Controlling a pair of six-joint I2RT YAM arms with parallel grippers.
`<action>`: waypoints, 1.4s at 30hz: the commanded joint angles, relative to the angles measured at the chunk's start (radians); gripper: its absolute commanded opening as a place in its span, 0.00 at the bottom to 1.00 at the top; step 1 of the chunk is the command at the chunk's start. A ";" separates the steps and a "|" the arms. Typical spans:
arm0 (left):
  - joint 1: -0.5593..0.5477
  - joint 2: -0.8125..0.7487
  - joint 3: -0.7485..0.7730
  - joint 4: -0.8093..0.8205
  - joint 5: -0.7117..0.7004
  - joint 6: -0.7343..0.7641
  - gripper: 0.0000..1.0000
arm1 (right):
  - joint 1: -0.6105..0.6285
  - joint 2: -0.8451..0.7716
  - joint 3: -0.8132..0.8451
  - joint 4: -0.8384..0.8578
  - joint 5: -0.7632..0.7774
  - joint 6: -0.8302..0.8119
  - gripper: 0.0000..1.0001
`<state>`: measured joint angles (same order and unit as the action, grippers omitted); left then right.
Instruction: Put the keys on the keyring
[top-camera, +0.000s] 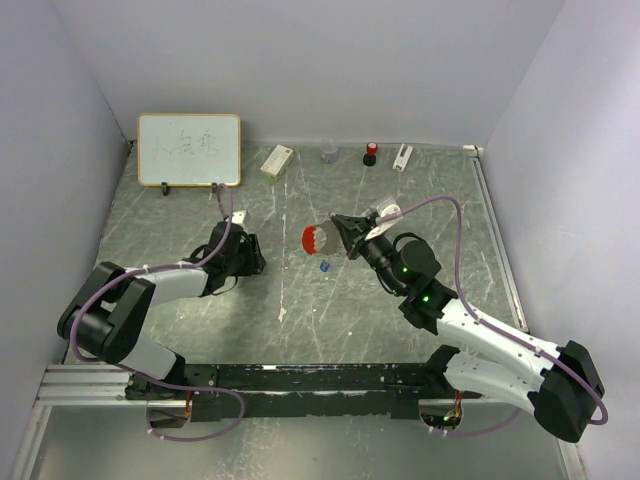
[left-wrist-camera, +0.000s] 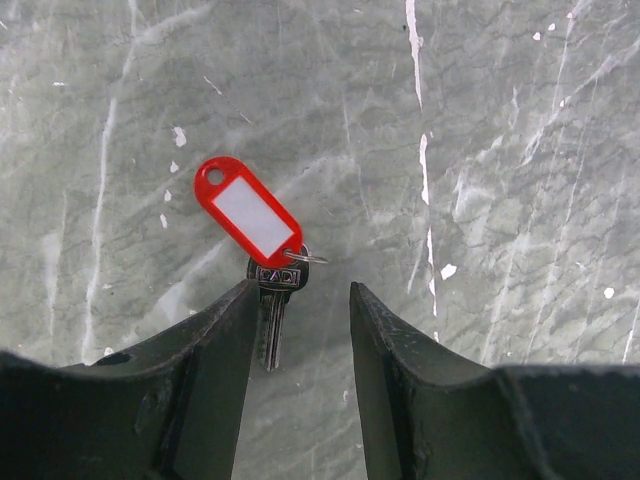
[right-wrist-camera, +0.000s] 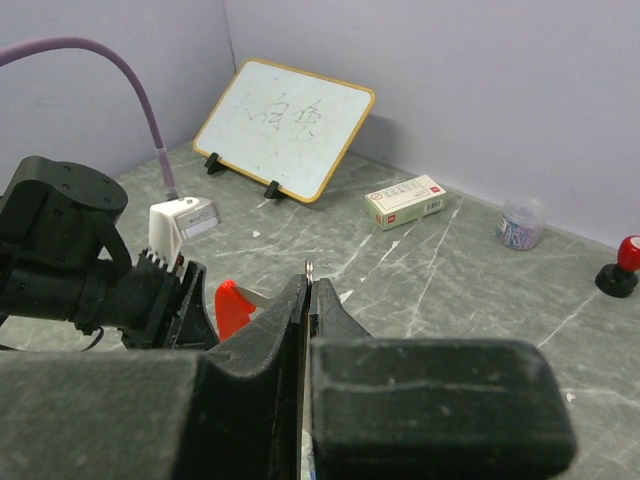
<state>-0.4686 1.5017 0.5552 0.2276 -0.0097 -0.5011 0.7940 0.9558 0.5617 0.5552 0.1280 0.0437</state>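
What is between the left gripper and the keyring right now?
Nothing visible. The keyring lies on the table just beyond the open left gripper, and the dark-headed key on it reaches back between the fingers.

My right gripper (right-wrist-camera: 308, 292) pinches a red and white thing by its thin edge.

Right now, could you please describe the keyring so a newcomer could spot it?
On the grey table, look ahead of the open left gripper. The keyring lies there, bright red with a white label, unlike the dark-headed key touching it.
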 joint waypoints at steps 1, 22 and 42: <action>-0.037 0.032 -0.006 -0.120 -0.016 -0.051 0.53 | 0.002 -0.021 -0.008 0.039 0.011 -0.007 0.00; -0.116 -0.085 0.042 -0.240 -0.127 -0.066 0.50 | 0.004 -0.016 -0.006 0.038 0.011 -0.008 0.00; -0.114 -0.004 0.138 -0.081 -0.166 0.185 0.55 | 0.003 -0.027 -0.005 0.029 0.009 -0.016 0.00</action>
<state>-0.5797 1.4681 0.6651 0.0780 -0.1715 -0.3954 0.7940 0.9543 0.5613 0.5545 0.1276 0.0414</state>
